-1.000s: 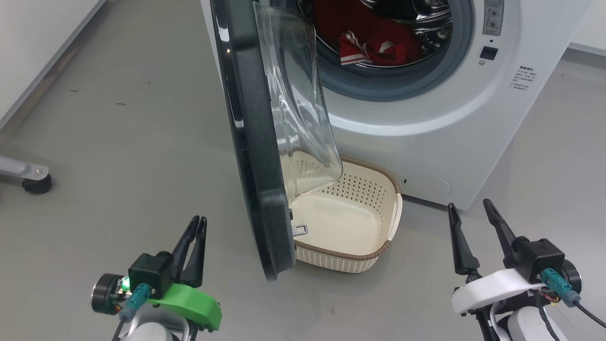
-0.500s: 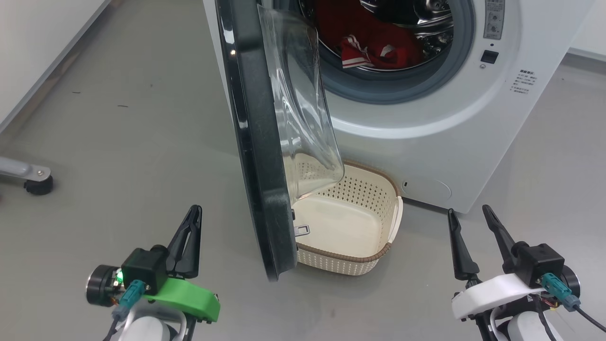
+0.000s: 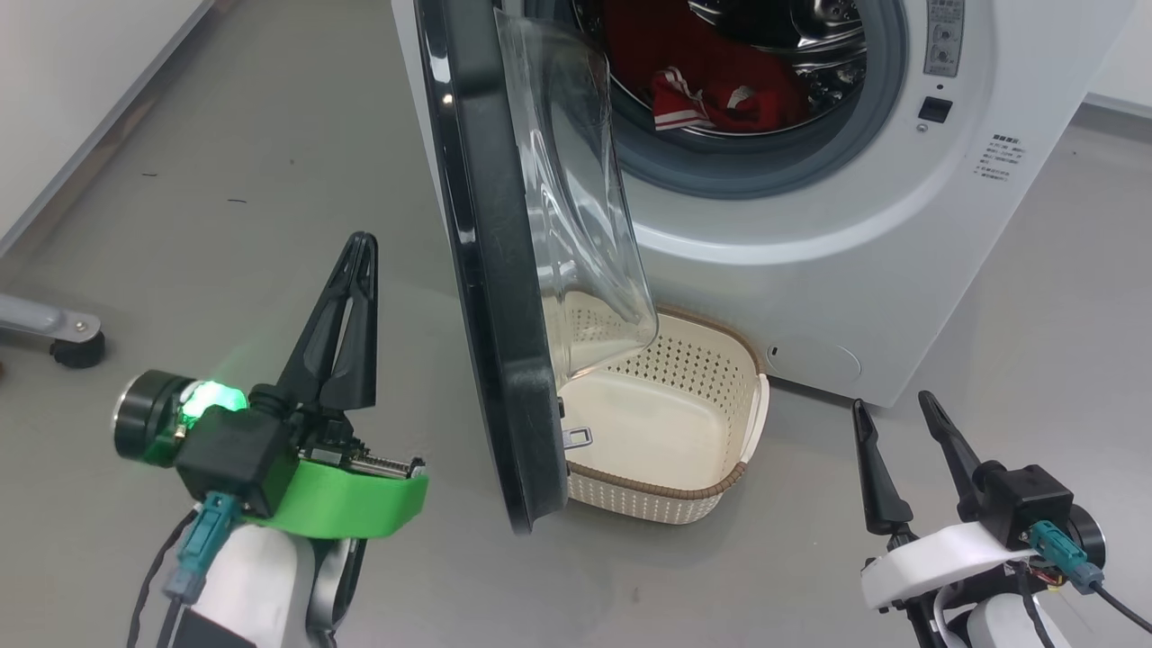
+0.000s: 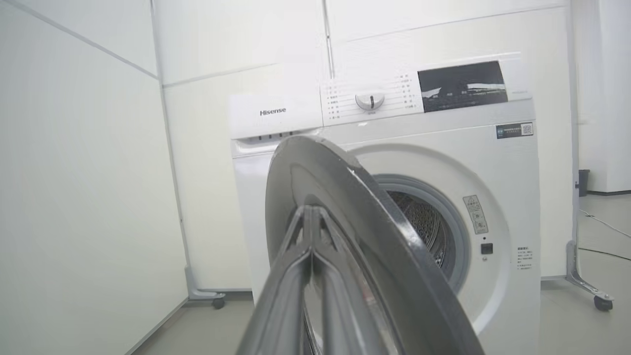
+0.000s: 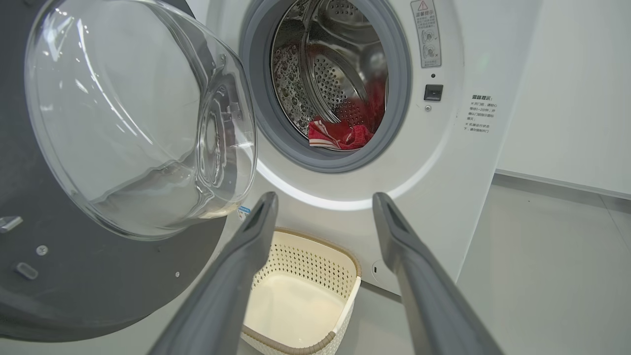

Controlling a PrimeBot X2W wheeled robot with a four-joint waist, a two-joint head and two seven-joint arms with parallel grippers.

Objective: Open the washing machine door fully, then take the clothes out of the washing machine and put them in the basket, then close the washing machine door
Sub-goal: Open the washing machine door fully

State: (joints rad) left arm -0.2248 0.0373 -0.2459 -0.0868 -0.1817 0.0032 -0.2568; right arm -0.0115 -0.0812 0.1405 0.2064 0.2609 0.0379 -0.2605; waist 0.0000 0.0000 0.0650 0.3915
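Observation:
The white washing machine fills the upper right of the head view. Its black door stands partly open, edge-on to me, with the clear glass bowl on its inner side. Red clothes with white trim lie in the steel drum. The cream basket sits on the floor under the door, with nothing in it. My left gripper is shut on nothing, raised left of the door's outer face. At the lower right my right gripper stands open, facing the basket.
Grey floor surrounds the machine. A metal leg with a black caster stands at the far left by a white wall. Another frame leg with a caster stands on the machine's right.
My left gripper shut and rose forward, its tips now level with the middle of the door. The right arm kept still. The camera shifted slightly.

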